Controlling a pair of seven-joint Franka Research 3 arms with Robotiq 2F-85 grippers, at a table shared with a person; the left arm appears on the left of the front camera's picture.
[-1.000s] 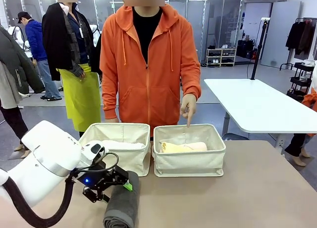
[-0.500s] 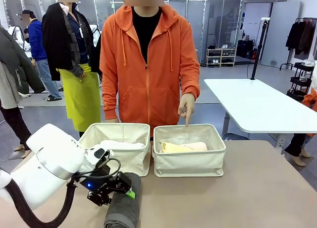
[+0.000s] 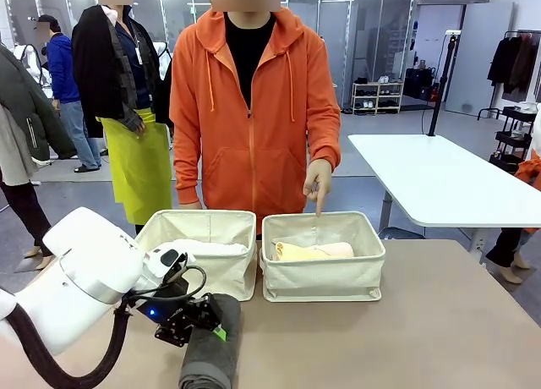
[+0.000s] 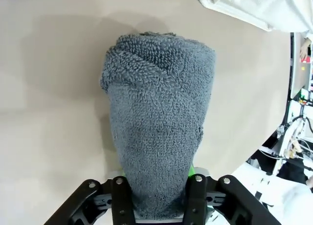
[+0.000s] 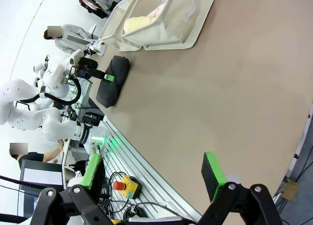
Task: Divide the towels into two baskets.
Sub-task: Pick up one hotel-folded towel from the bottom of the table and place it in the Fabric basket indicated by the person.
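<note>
Two baskets side by side at the far edge of the table [image 3: 439,321], just in front of a person in an orange hoodie [image 3: 254,110]. At far left, left arm [image 3: 76,287] reaching in low over the table. Left pincer [image 3: 203,321] clamped across the dark grey towel [image 3: 210,351]; in the left wrist view, both fingers [image 4: 122,198] pressed into the sides of the roll [image 4: 159,122], green pad just visible beside it. Roll lying flat on the table, lengthwise toward the camera, just in front of the left basket [image 3: 203,254] and apart from it. Left basket holding the white towel [image 3: 207,248], lying across it. Right basket [image 3: 321,266] holding the pale yellow towel [image 3: 313,251], also lying across; a hint of pink [image 5: 157,10] beside the yellow in the right wrist view, too little to be sure of. Person's hand [image 3: 319,179] above the back rim of the right basket, index finger pointing down into it. Right pincer [image 5: 154,173] wide open in its own wrist view, green pads well apart, nothing between them, high above the table's bare right part. Second, white table [image 3: 439,182] behind at right.
</note>
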